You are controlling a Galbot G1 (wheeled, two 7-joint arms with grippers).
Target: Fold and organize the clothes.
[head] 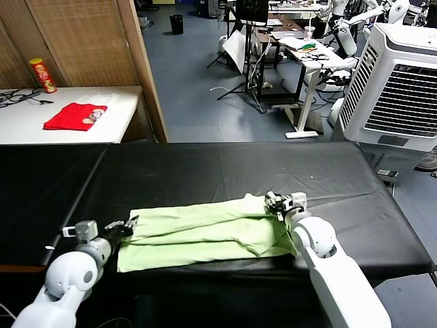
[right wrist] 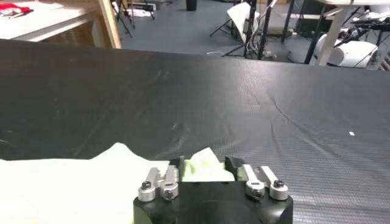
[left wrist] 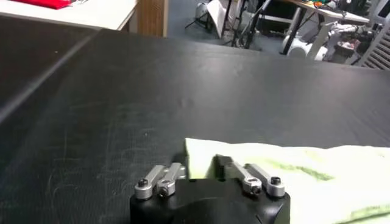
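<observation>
The clothes are one pale green T-shirt (head: 205, 232), lying folded into a long band across the near part of the black table (head: 205, 171). My left gripper (head: 128, 225) is at the band's left end, closing on a corner of the cloth (left wrist: 304, 173); in the left wrist view that corner sits between the left gripper's (left wrist: 203, 165) fingers. My right gripper (head: 276, 203) is at the far right corner, and its wrist view shows a bunched fold of the shirt (right wrist: 73, 182) between the right gripper's closing fingers. The floral print is hidden.
A red folded garment (head: 75, 116) and a red can (head: 42, 75) rest on the white side table (head: 123, 102) at the back left. A wooden partition (head: 143, 61) stands behind the black table. A white air cooler (head: 403, 82) stands at the right.
</observation>
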